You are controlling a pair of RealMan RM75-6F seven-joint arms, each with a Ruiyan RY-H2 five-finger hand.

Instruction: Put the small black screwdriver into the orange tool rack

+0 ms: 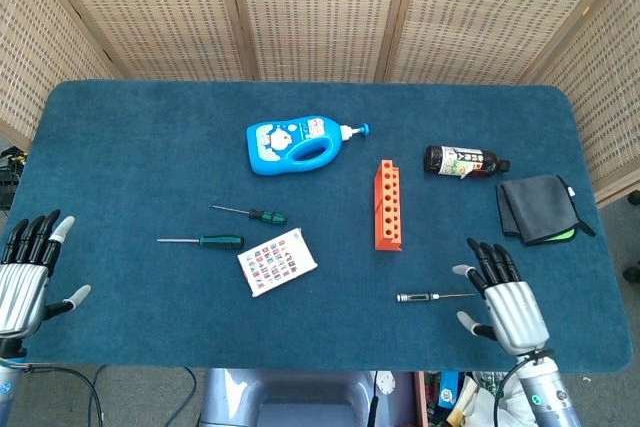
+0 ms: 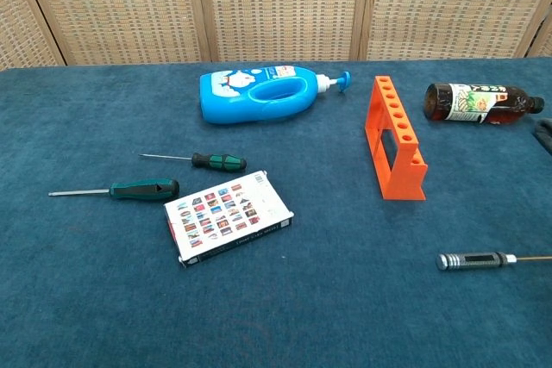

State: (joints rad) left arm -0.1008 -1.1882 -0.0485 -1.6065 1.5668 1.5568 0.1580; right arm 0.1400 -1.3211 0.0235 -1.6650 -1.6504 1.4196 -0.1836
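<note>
In the head view, the small black screwdriver [image 1: 432,297] lies flat on the blue worktop [image 1: 150,147], near the front edge, with its thin shaft pointing right. The orange tool rack [image 1: 389,204] stands apart from it, further back, a long block with a row of holes along its top. The right hand [image 1: 507,299] rests over the worktop just right of the screwdriver's tip, palm down, fingers spread and holding nothing. The left hand [image 1: 26,277] sits at the front left edge, fingers also apart and empty. A blue pump bottle [image 1: 300,143] lies on its side behind the rack's left, a dark bottle [image 1: 463,161] lies to the rack's right, and a folded grey cloth [image 1: 540,207] lies near the right edge. Two green-handled screwdrivers [image 1: 215,241] and a printed card box [image 1: 277,261] lie left of centre.

In the chest view, the small black screwdriver [image 2: 474,260] lies at the lower right, in front of the orange tool rack [image 2: 395,140]. Neither hand shows here.
</note>
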